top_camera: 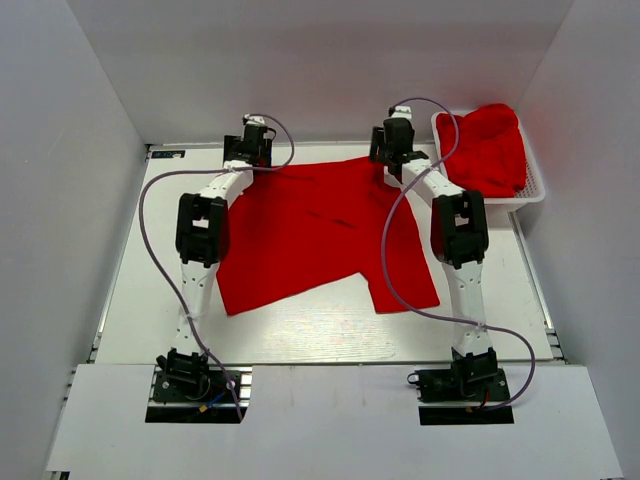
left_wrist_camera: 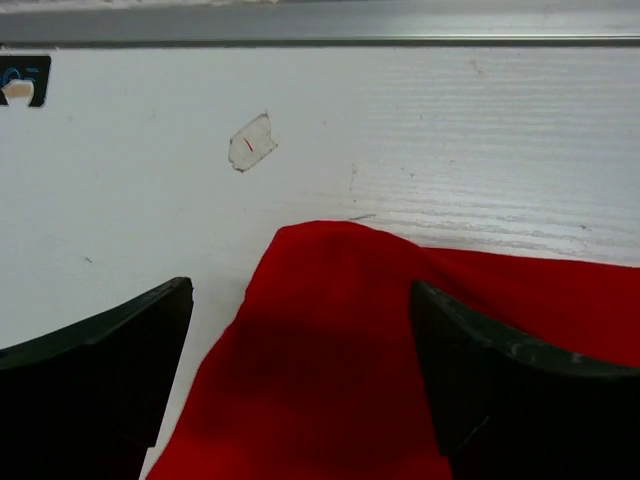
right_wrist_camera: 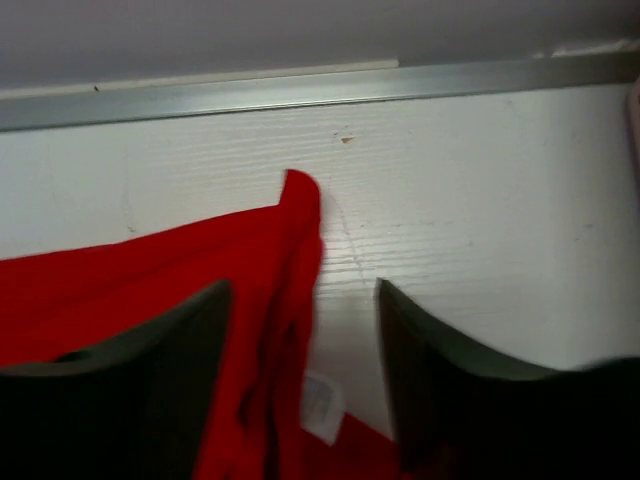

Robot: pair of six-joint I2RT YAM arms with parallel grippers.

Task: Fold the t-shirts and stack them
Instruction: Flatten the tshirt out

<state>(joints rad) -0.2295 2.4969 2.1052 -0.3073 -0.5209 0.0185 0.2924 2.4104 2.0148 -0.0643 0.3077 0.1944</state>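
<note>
1. Flat shirt (top_camera: 310, 235): red, spread out on the worktop (top_camera: 300, 335), reaching from the centre to the far edge.
2. Shirt heap (top_camera: 490, 150): red, bundled in the white basket (top_camera: 505, 203) at the far right corner; number of shirts cannot be told.
3. Left tool (left_wrist_camera: 300, 292): fingers wide apart, gripping nothing, low over the flat shirt's far left corner.
4. Right tool (right_wrist_camera: 303, 290): fingers apart, gripping nothing, over the flat shirt's far right edge, beside a white label (right_wrist_camera: 322, 405).
</note>
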